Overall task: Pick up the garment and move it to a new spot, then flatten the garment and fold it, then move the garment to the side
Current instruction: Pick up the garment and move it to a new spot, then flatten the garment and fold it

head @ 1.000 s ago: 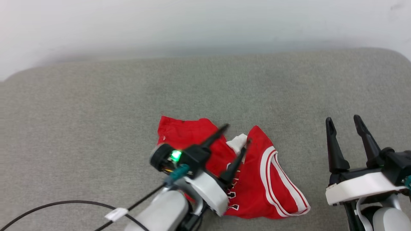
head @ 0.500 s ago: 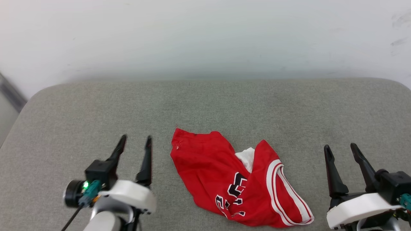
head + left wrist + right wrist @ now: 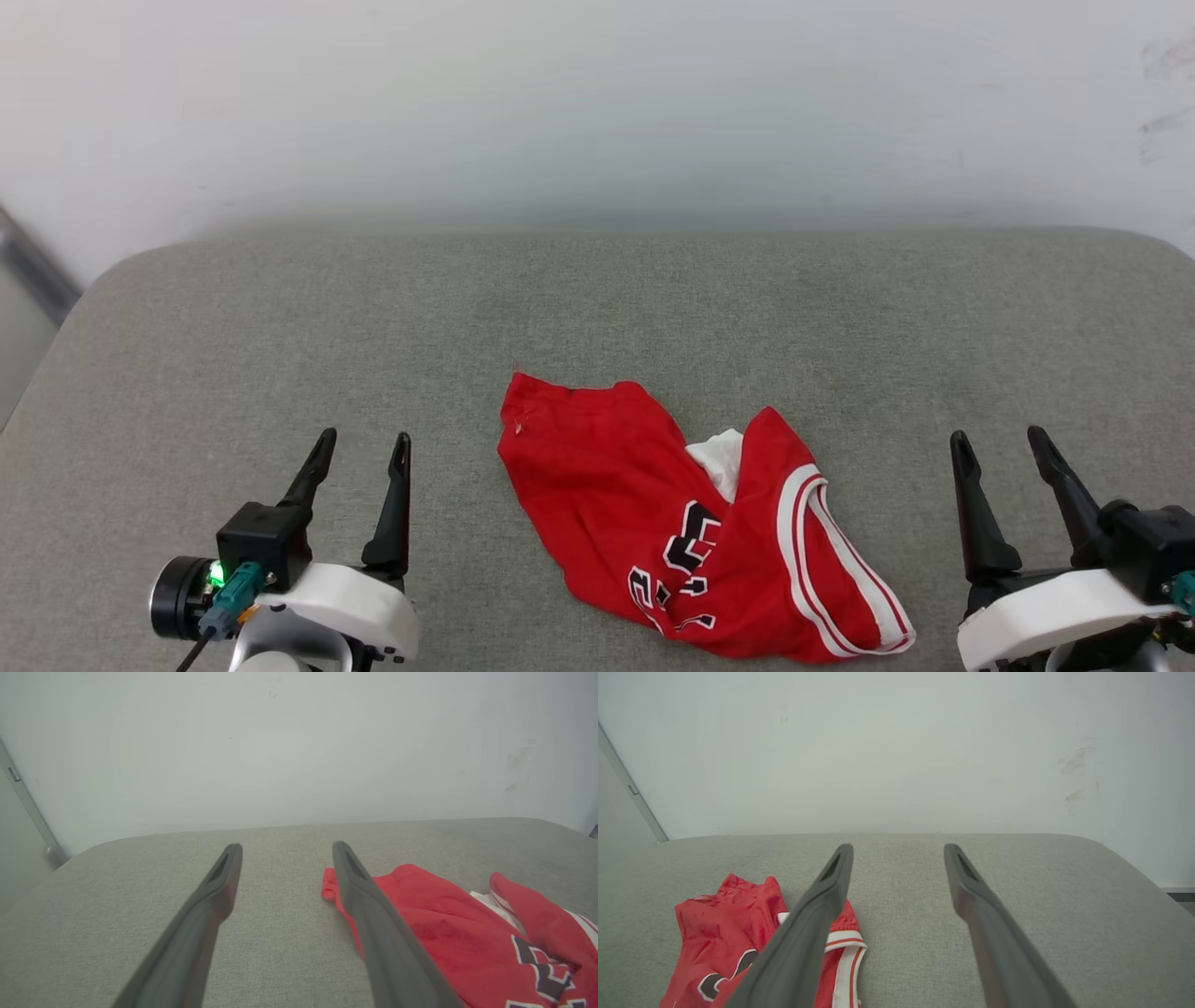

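Head view: the garment (image 3: 607,485) lies crumpled on the grey cushion (image 3: 597,299) between the left gripper (image 3: 364,446) and the right gripper (image 3: 997,443), both spread and empty. Long axis runs diagonally, far-left corner to near-right hem; the left gripper appears marginally nearer.

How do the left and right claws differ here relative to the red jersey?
The left claw, two long dark fingers, is left of the crumpled red jersey-style garment; the right claw is right of it. In the head view the left claw's fingers lean rightward, the right claw's leftward. Both are open, empty and clear of the garment.
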